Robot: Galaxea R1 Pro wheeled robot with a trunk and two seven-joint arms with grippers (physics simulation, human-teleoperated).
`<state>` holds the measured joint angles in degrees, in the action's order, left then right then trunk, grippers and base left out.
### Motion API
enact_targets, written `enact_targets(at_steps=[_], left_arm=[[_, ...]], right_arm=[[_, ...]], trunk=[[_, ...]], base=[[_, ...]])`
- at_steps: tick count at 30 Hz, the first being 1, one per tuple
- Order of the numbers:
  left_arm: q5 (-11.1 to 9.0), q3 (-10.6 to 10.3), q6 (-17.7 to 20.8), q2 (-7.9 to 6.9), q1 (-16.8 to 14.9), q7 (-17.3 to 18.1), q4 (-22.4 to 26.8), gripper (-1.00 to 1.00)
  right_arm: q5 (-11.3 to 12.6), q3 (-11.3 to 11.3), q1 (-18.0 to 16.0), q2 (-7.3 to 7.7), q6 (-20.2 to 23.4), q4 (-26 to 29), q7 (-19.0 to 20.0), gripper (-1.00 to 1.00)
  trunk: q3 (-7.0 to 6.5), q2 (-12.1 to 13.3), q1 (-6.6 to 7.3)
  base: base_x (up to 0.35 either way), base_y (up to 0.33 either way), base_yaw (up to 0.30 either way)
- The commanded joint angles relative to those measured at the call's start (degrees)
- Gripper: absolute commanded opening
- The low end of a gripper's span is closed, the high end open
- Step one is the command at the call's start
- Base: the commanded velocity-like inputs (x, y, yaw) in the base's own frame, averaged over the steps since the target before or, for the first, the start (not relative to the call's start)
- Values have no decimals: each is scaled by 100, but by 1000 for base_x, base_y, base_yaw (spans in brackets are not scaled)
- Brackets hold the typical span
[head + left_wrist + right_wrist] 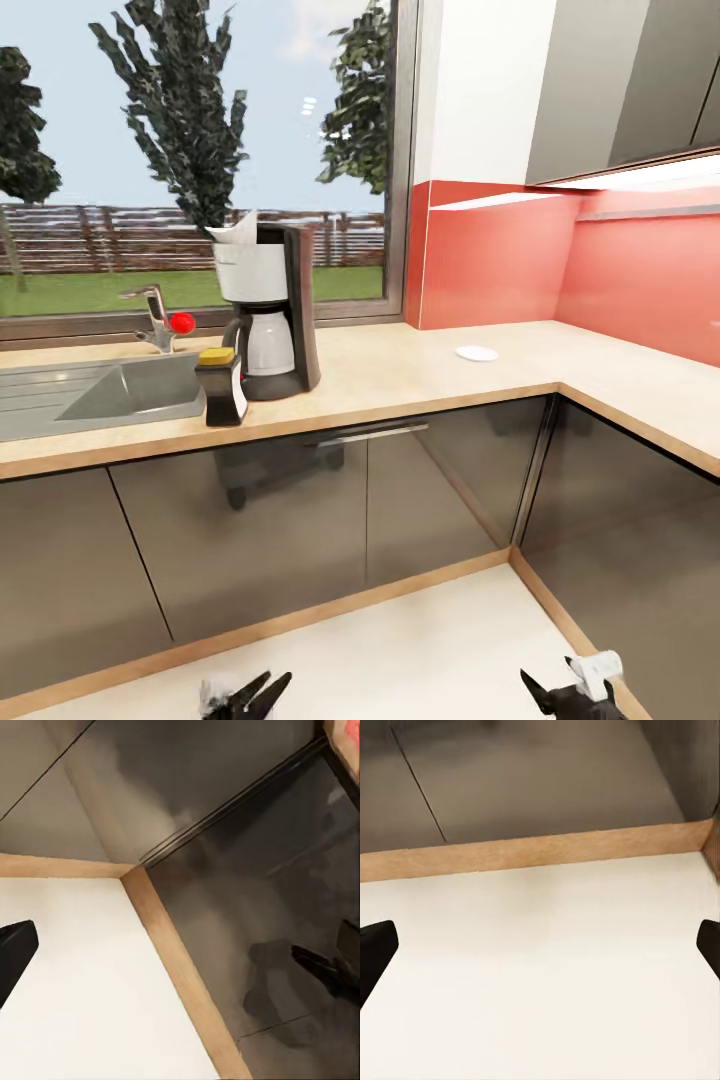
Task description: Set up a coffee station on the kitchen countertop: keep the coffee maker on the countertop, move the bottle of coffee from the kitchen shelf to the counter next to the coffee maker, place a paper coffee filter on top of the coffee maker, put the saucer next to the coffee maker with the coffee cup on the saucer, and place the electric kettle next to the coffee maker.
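Observation:
The coffee maker (pixel 268 315) stands on the kitchen countertop (pixel 400 385) to the right of the sink. A white paper coffee filter (pixel 235 232) sits on its top. The bottle of coffee (pixel 222 388), black with a yellow cap, stands right at its front left. The saucer (pixel 477 353) lies bare on the counter further right, near the red wall. The coffee cup and the electric kettle are out of view. My left gripper (pixel 262 688) (pixel 176 964) and right gripper (pixel 552 678) (pixel 540 949) hang low over the floor, both open and empty, far below the counter.
A steel sink (pixel 130 392) with a faucet (pixel 155 315) and a red knob (pixel 182 322) is set in the counter at the left. Glossy dark cabinets (pixel 300 520) meet in a corner at the right, with a wooden plinth (pixel 176 967) (pixel 540 847) along the white floor (pixel 400 650).

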<state>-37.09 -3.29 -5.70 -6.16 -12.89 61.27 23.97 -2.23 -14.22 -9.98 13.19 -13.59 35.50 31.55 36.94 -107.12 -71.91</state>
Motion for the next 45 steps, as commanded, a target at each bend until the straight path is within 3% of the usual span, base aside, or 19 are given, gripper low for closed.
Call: enact_targets(at_steps=[1,4,5,12,15,17,18,19,20,24,28,31,33,34,35,37,40,42,45], left_arm=[[-25,-15,703,-7,-3,-6,925,100],[-24,-35,1132,-8,-3,-15,1612,100],[-24,-54,1491,-4,-3,-33,2140,100],[-26,-81,2548,40,-2,-121,3673,100],[-26,-76,3375,379,-1,-611,4911,100],[-26,-76,3610,542,-2,-830,5280,100],[-26,-74,3866,819,-3,-1145,5718,100],[-26,-72,3926,923,-3,-1243,5837,100],[-28,-69,4068,1284,-7,-1567,6181,100],[-35,-71,4305,1602,-231,-1879,6354,100],[-57,-68,4721,1616,-896,-2311,6406,100],[-383,-67,4895,1616,-1489,-2889,6407,100],[-764,-69,4933,1616,-1817,-3383,6380,100],[-1017,-71,4942,1616,-2066,-3813,6354,100],[-1487,-79,4891,1616,-2671,-4762,6140,100],[-1844,-86,4724,1616,-3208,-5254,5771,100],[-2353,-96,4247,1616,-3886,-5605,4974,100],[-2541,-119,3860,1616,-4136,-5709,4626,100],[-2619,-181,3672,1616,-4239,-5748,4470,100]], right_arm=[[-24,-22,-4,-7,575,720,144,100],[-29,-25,-4,-4,1295,1388,352,100],[-32,-26,-4,-3,1784,1925,589,100],[-41,-126,-13,8,3369,3484,1128,100],[-42,-222,-227,53,4504,4509,1343,100],[-41,-234,-392,137,4833,4694,1453,100],[-41,-245,-756,357,5342,4857,1691,100],[-41,-251,-900,453,5531,4891,1794,100],[-46,-265,-1516,892,6314,4970,2254,100],[-33,-331,-2310,1318,6854,4994,2637,100],[-15,-457,-3110,1531,7041,4896,2772,100],[-9,-504,-3954,1803,7104,4339,2814,100],[-17,-516,-4477,1923,7115,3800,2797,100],[-31,-519,-4820,1977,7117,3403,2739,100],[-44,-525,-5537,2051,7116,2494,2239,100],[-33,-527,-6031,2104,7119,1868,1712,100],[-19,-533,-6512,2142,7117,1213,1274,100],[-4,-581,-6660,2153,7121,960,1150,100],[5,-830,-6721,2158,7123,730,1099,100]], trunk=[[6,-3,1],[6,-3,1],[6,-3,1],[6,-3,1],[6,-3,1],[6,-3,1],[6,-3,1],[6,-3,1],[6,-3,1],[6,-3,1],[6,-3,1],[6,-3,1],[6,-3,1],[6,-3,1],[6,-3,1],[6,-3,1],[6,-3,1],[6,-3,1],[6,-3,1]], base=[[0,0,0],[0,0,0],[0,0,0],[0,0,0],[0,0,0],[0,0,0],[0,0,0],[0,0,0],[0,0,0],[0,0,0],[0,0,0],[0,0,0],[0,0,0],[0,0,0],[0,0,0],[0,0,0],[0,0,0],[0,0,0],[0,0,0]])
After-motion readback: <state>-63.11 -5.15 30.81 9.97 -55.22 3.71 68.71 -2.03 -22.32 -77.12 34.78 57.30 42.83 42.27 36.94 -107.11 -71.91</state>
